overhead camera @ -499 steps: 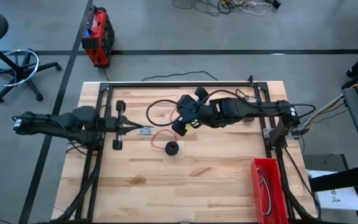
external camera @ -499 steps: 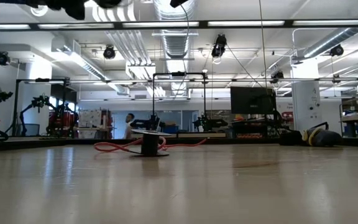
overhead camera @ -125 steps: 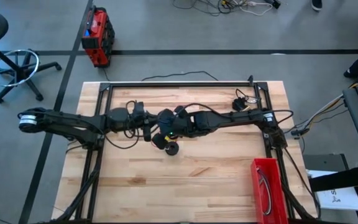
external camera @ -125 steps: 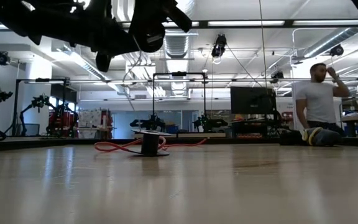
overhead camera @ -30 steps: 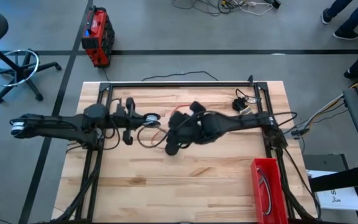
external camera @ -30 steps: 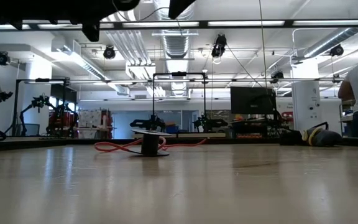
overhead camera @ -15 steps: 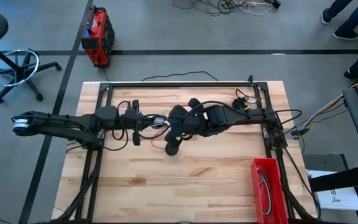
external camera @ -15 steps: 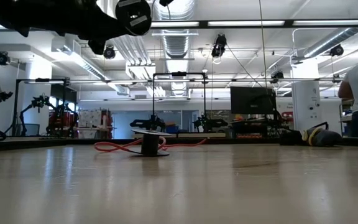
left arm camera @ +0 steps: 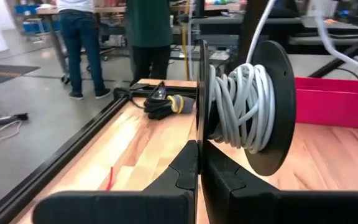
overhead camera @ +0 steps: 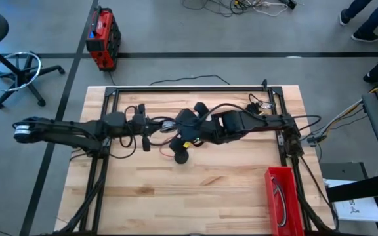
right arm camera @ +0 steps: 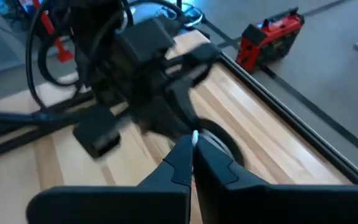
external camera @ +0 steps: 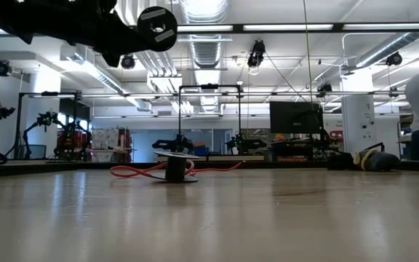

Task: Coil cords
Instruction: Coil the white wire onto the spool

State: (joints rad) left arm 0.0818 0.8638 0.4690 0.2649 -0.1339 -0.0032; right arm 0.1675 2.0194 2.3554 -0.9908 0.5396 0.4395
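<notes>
The right gripper (right arm camera: pixel 193 163), jaws together, pinches a white cord (right arm camera: pixel 194 138) before the left gripper (right arm camera: pixel 166 102).

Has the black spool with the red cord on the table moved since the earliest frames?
No. The black spool with the red cord sits at the same spot on the table in the low view.

1. The left gripper (overhead camera: pixel 155 124) and right gripper (overhead camera: pixel 176 128) meet above the middle of the wooden table (overhead camera: pixel 202 190).
2. A spool wound with cord (left arm camera: pixel 244 107) sits between the left fingers.
3. A second spool (overhead camera: pixel 182 157) stands on the table just near of the grippers.
4. A bin (overhead camera: pixel 282 196) lies at the table's near right corner.
</notes>
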